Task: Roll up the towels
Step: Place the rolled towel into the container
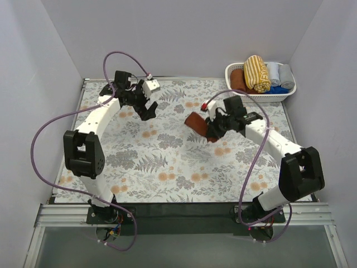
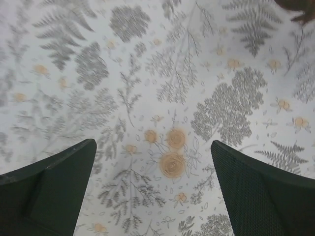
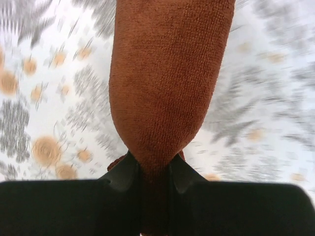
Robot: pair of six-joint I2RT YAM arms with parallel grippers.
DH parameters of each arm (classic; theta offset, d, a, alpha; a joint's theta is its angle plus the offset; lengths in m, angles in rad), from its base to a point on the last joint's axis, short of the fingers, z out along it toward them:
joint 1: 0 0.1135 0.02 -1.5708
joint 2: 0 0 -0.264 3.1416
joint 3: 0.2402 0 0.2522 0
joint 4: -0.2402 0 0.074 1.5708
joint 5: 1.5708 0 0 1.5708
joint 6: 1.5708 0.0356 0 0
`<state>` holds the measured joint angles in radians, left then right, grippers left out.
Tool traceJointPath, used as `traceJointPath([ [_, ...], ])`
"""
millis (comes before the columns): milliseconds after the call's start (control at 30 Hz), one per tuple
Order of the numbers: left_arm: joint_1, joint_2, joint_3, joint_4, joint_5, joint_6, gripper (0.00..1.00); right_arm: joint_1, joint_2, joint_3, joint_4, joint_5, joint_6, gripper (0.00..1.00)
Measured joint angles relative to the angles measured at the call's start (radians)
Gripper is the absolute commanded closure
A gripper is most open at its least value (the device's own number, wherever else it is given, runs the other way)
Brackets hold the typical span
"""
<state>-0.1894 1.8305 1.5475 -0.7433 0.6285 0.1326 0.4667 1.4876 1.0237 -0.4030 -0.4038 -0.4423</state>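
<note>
The rust-brown towel (image 1: 196, 121), bunched into a thick roll, hangs just above the floral table mat right of centre. My right gripper (image 1: 211, 129) is shut on its near end. In the right wrist view the towel (image 3: 167, 83) fills the middle and is pinched between the two fingers of that gripper (image 3: 153, 164). The mustard-yellow striped towel (image 1: 257, 73) lies rolled in the white basket (image 1: 262, 97) at the back right. My left gripper (image 1: 149, 109) hovers open over the mat at the back left. Nothing is between the fingers of the left gripper (image 2: 152, 147), and a corner of the brown towel (image 2: 300, 7) shows.
The basket also holds a brown roll (image 1: 239, 80), grey rolls (image 1: 280, 73) and something blue (image 1: 276, 89). White walls close in the table on the left, back and right. Purple cables loop above both arms.
</note>
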Motion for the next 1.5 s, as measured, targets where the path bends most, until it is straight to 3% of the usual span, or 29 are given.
traceJointPath([
  [233, -0.037, -0.076, 0.017, 0.151, -0.076, -0.136, 0.02, -0.169, 0.093, 0.352, 0.048, 0.036, 0.105, 0.99],
  [567, -0.034, -0.023, -0.036, 0.151, -0.146, -0.182, 0.02, -0.362, 0.522, 0.883, 0.161, 0.24, 0.196, 0.99],
  [767, -0.034, -0.025, -0.074, 0.153, -0.186, -0.174, 0.02, -0.42, 0.743, 1.107, 0.163, 0.297, 0.23, 0.99],
  [1167, -0.034, -0.026, -0.122, 0.133, -0.245, -0.163, 0.02, -0.411, 0.901, 1.17, 0.167, 0.351, 0.295, 0.99],
  [1467, -0.034, -0.02, -0.123, 0.114, -0.249, -0.162, 0.02, -0.411, 0.909, 1.111, 0.167, 0.401, 0.346, 0.99],
  [1500, -0.034, -0.017, -0.122, 0.114, -0.249, -0.162, 0.02, -0.411, 0.909, 1.106, 0.167, 0.404, 0.35, 0.92],
])
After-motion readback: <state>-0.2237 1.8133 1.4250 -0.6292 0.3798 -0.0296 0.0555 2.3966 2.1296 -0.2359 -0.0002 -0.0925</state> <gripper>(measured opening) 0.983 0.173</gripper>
